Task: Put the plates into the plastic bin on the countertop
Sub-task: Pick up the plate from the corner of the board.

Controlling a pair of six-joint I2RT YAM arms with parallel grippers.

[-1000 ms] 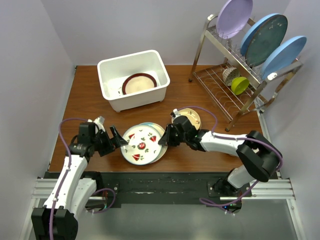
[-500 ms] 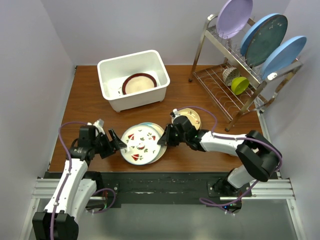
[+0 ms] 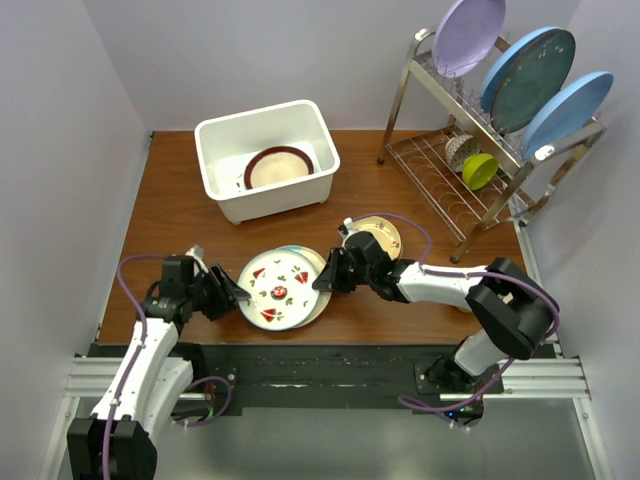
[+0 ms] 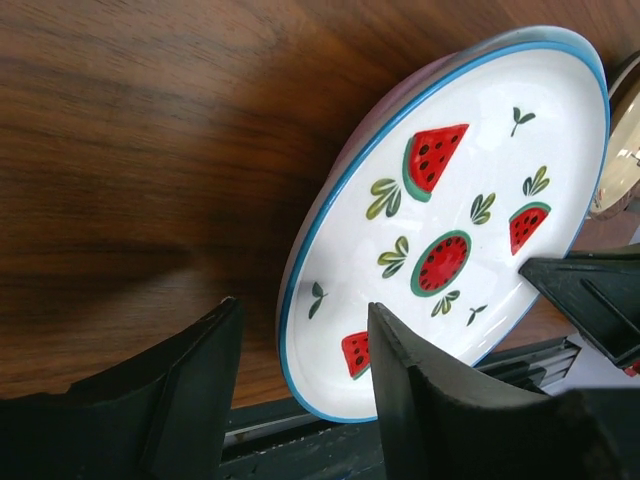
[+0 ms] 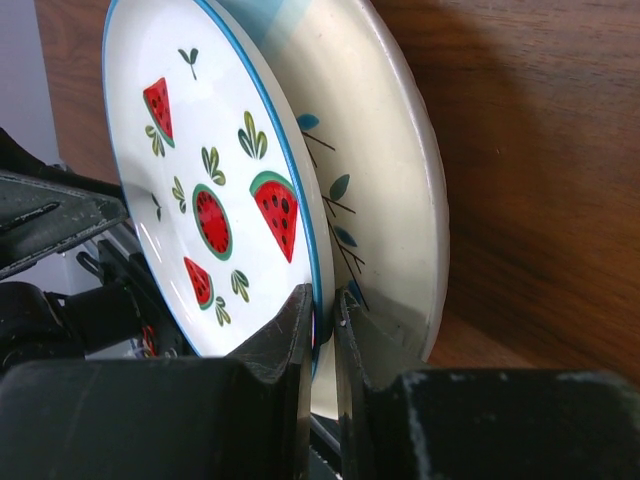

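Note:
A white plate with watermelon motifs [image 3: 278, 288] [image 4: 450, 200] [image 5: 210, 190] is tilted up off a pale plate [image 3: 318, 268] [image 5: 385, 190] that lies on the countertop [image 3: 180, 215]. My right gripper [image 3: 325, 280] [image 5: 325, 318] is shut on the watermelon plate's right rim. My left gripper [image 3: 233, 293] [image 4: 300, 350] straddles its left rim, with the jaws apart and a gap on each side. A small tan plate [image 3: 378, 236] lies behind the right wrist. The white plastic bin [image 3: 228, 135] holds a maroon-rimmed plate [image 3: 277, 167].
A chrome dish rack [image 3: 440, 170] stands at the back right with a lilac plate [image 3: 468, 33], two blue plates [image 3: 528, 75] upright, and a yellow cup [image 3: 480, 170]. Walls close in on the left and behind. The table's near edge lies just below the tilted plate.
My left gripper has come down over the watermelon plate's left rim and its jaws have narrowed. The right gripper has kept its hold on the plate.

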